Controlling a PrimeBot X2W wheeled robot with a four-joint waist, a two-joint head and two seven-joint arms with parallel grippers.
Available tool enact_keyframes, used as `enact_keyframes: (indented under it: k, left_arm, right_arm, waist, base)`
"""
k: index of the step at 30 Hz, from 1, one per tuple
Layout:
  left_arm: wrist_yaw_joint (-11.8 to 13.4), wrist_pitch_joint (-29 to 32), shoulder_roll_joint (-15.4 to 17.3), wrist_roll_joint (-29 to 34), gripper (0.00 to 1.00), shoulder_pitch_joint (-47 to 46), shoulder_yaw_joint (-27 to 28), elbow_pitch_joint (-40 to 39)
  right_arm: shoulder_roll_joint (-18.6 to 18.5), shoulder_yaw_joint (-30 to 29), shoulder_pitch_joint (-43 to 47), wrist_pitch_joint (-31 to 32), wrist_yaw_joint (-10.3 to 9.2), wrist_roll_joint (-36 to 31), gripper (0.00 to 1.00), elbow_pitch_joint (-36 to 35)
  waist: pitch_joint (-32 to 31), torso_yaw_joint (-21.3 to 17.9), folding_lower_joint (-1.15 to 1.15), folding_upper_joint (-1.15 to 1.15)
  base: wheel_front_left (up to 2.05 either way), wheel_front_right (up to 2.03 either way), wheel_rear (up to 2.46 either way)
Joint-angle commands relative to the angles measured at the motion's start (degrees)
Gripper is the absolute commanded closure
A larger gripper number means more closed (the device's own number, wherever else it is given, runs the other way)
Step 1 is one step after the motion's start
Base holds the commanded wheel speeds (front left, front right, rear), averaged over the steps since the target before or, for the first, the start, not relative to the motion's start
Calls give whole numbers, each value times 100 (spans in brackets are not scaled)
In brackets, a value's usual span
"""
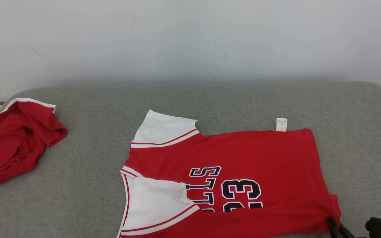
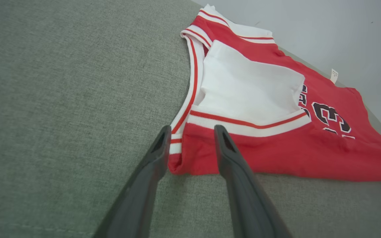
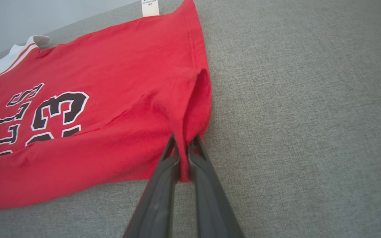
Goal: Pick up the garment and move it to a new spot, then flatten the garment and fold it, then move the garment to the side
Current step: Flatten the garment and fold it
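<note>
Grey fabric cushion (image 1: 78, 198) bears a spread red jersey (image 1: 260, 152); crumpled red garment (image 1: 15, 142) at left.

Head cam: high, looking forward and down across the grey cushion (image 1: 78, 205), wall (image 1: 190, 39) at 12 o'clock, jersey (image 1: 243, 158) centre to 5 o'clock. Left wrist cam: low, close, sighting along the left gripper (image 2: 192, 129) at the collar end, wall at 1 o'clock. Right wrist cam: low, close, at the hem end, wall at 11 o'clock. All three share the 23 print (image 1: 241, 193) and white tag (image 1: 281, 124).
</note>
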Motion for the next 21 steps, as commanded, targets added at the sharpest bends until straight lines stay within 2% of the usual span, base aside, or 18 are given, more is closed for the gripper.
enact_keyframes:
  k: [1, 9, 12, 21]
  left_arm:
    - [1, -52, 9, 48, 0, -45, 31, 14]
    - [72, -136, -71, 188, 0, -115, 275, -179]
    - [178, -146, -18, 541, 0, -131, 445, -471]
    - [411, -145, -229, 1515, 0, 176, 1184, -1538]
  right_arm:
    - [38, -41, -2, -77, -3, -77, 0, 12]
    - [227, -138, -143, -558, -2, -408, 0, -102]
    - [291, -106, -193, -810, -2, -534, 0, -242]
    - [583, 27, -294, -1466, -2, -881, 0, -596]
  waist:
    - [4, -5, 0, 0]
    - [-1, -14, 0, 0]
    - [-22, -14, 0, 0]
    - [-60, -20, 0, 0]
  base:
    - [0, 0, 0]
    - [0, 0, 0]
    - [0, 0, 0]
    - [0, 0, 0]
